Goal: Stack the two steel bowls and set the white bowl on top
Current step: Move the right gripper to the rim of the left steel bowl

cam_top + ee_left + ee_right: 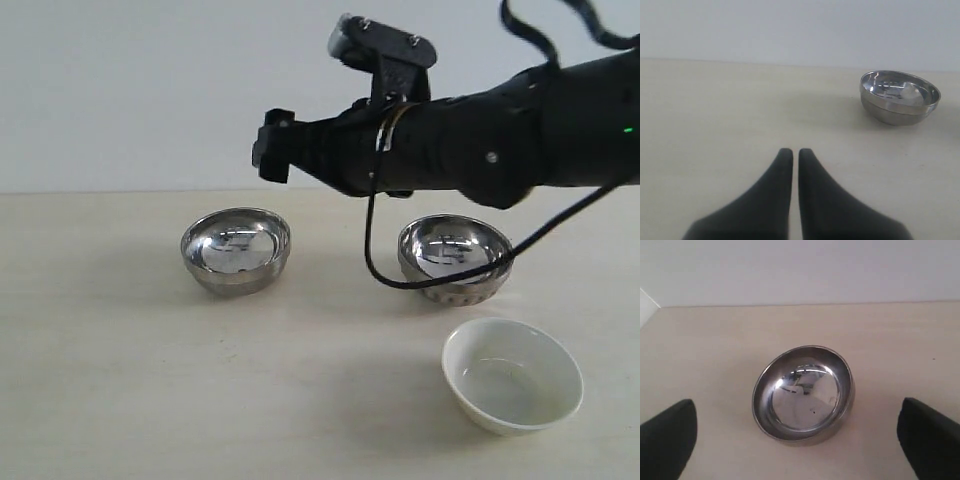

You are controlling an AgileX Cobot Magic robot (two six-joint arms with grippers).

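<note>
Two empty steel bowls [236, 250] [455, 250], empty white bowl [512, 373], separate.

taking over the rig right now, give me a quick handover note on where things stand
Left claw: shut, empty, raised over the table.
Right claw: wide open, empty, reaching across the middle, aimed at the smooth steel bowl.
Ribbed steel bowl stands to the right of the smooth one; the white bowl sits nearer the camera, beside the ribbed one. All three stand apart.
Done: nothing stacked.
Left to do: nest one steel bowl in the other, then put the white bowl on top.
</note>
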